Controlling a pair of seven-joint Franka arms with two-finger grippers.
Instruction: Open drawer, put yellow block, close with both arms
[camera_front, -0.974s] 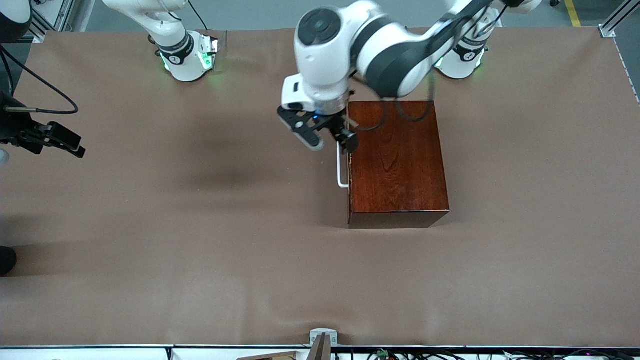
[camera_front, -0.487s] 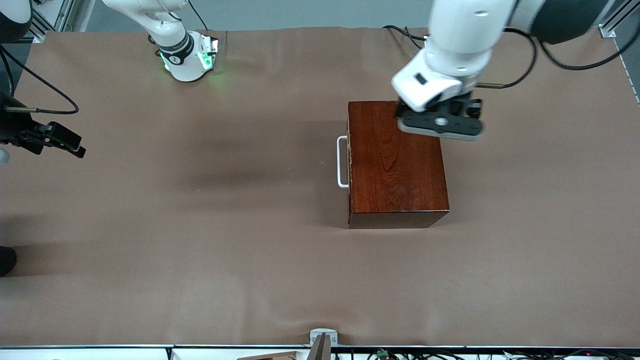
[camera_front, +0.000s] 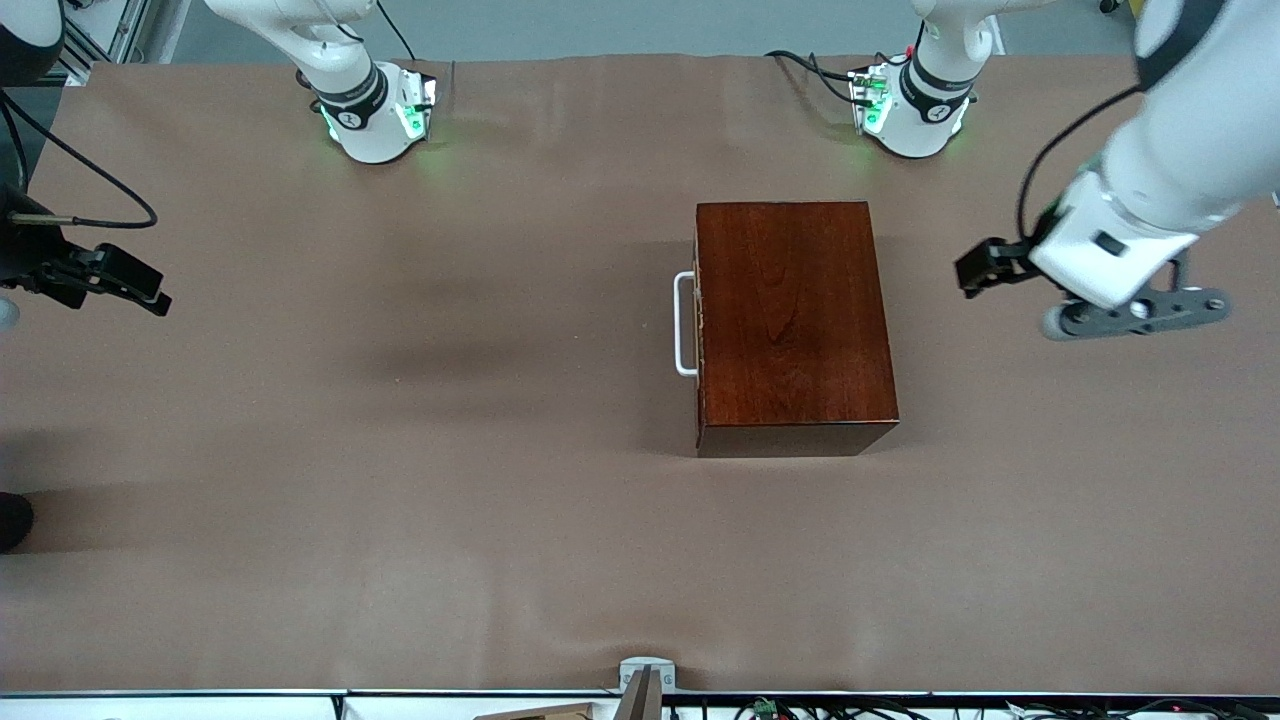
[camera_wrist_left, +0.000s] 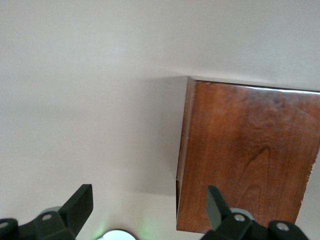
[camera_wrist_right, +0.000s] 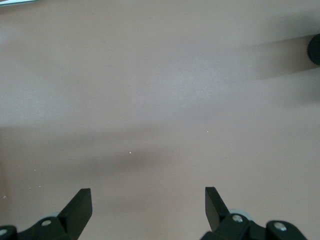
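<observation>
The mahogany box (camera_front: 790, 320) stands mid-table with its drawer pushed in. The drawer's white bar handle (camera_front: 684, 325) faces the right arm's end of the table. The box also shows in the left wrist view (camera_wrist_left: 250, 160). My left gripper (camera_front: 985, 268) is open and empty, in the air over bare table at the left arm's end, beside the box; it also shows in the left wrist view (camera_wrist_left: 150, 210). My right gripper (camera_front: 135, 287) waits open and empty over the table's edge at the right arm's end, over bare mat in its wrist view (camera_wrist_right: 148, 207). The yellow block is out of view.
The two green-lit arm bases (camera_front: 375, 115) (camera_front: 915, 105) stand along the table edge farthest from the front camera. A black round object (camera_front: 12, 520) lies at the table's edge at the right arm's end. A grey bracket (camera_front: 645, 680) sits at the nearest edge.
My left gripper has left the drawer handle, swung over the top of the box and out to the left arm's end of the table. The drawer stays shut. The right arm has not moved.
</observation>
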